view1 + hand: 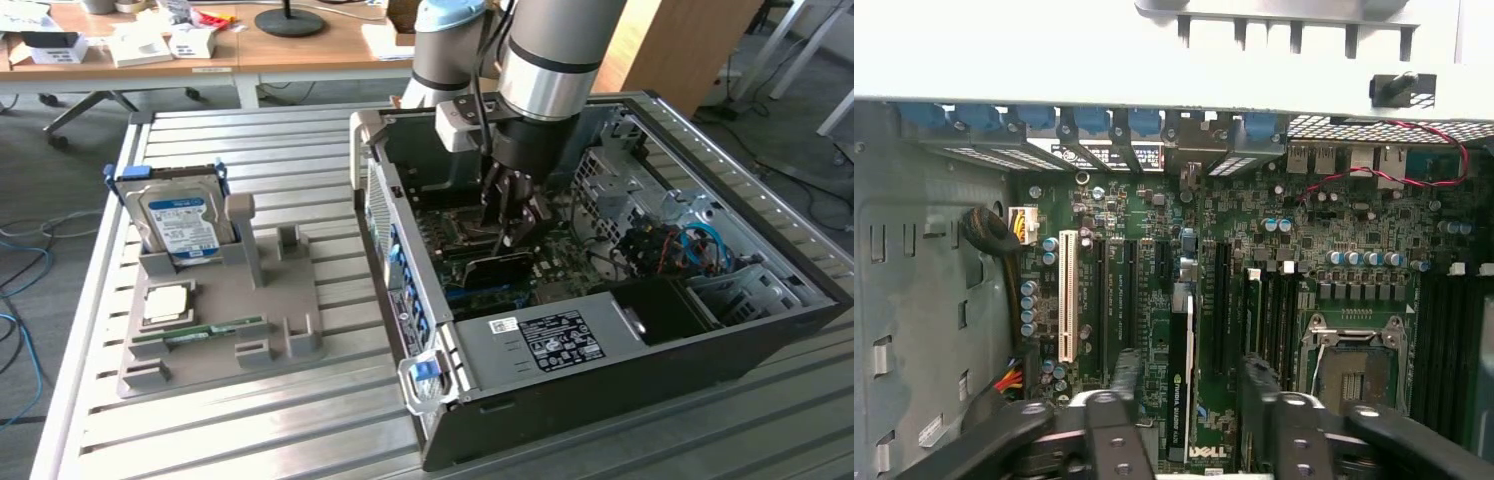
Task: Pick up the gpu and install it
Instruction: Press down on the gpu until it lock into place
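Dark gpu (pixel 1181 385), perhaps greenish; green motherboard (pixel 1324 235).

My arm (pixel 554 60): thick grey tube, black band and silver ring at wrist, pale blue joint cap behind. Gripper (pixel 1189 400) black (round screws on fingers (pixel 1116 420)).

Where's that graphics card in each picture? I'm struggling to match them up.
Exterior view: the gpu sits inside the computer case, directly under the gripper.
Wrist view: the gpu stands edge-on in a slot between the fingers.
Shared landmark: the green motherboard.
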{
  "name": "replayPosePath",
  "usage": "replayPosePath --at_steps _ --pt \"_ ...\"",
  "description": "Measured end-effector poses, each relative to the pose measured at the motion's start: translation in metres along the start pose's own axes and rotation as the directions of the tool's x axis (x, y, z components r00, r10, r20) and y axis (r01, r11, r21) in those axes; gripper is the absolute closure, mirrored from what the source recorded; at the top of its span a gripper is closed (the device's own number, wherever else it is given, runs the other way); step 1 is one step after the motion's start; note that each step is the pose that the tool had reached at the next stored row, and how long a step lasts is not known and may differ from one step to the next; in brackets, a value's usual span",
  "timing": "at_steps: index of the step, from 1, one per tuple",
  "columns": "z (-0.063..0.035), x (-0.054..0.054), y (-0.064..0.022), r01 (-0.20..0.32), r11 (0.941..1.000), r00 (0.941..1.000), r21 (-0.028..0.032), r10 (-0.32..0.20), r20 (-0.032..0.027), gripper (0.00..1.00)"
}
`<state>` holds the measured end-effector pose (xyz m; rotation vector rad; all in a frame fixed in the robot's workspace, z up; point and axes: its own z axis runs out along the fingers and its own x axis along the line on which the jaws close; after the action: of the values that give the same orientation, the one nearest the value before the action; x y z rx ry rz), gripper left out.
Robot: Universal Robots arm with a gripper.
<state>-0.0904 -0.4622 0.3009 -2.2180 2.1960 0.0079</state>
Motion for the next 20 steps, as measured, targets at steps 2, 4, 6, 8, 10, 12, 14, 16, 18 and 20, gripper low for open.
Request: replayPosePath --at_steps 2,4,6,8,10,12,14,16,18,20 --pt "0.0000 0.0000 0.0000 0.000 1.0000 1.0000 0.0000 0.000 0.0000 0.57" --pt "0.0000 0.0000 0.0000 0.000 1.0000 1.0000 0.0000 0.000 -0.0001 0.63" --pt "0.0000 0.0000 0.0000 0.000 1.0000 1.0000 0.0000 0.000 0.0000 0.69" --pt "0.0000 0.0000 0.0000 0.000 1.0000 1.0000 0.0000 0.000 -0.0001 0.81" --pt "0.0000 0.0000 0.0000 0.000 1.0000 1.0000 -0.0001 0.000 0.0000 0.87" --pt "0.0000 0.0000 0.0000 0.000 1.0000 1.0000 0.0000 0.000 -0.0001 0.89" --pt "0.0000 0.0000 0.0000 0.000 1.0000 1.0000 0.0000 0.000 -0.0001 0.89" --pt "0.0000 0.0000 0.0000 0.000 1.0000 1.0000 0.0000 0.000 -0.0001 0.89" --pt "0.0000 0.0000 0.0001 0.000 1.0000 1.0000 0.0000 0.000 -0.0002 0.89" --pt "0.0017 0.0000 0.0013 0.000 1.0000 1.0000 -0.0001 0.000 -0.0026 0.89"
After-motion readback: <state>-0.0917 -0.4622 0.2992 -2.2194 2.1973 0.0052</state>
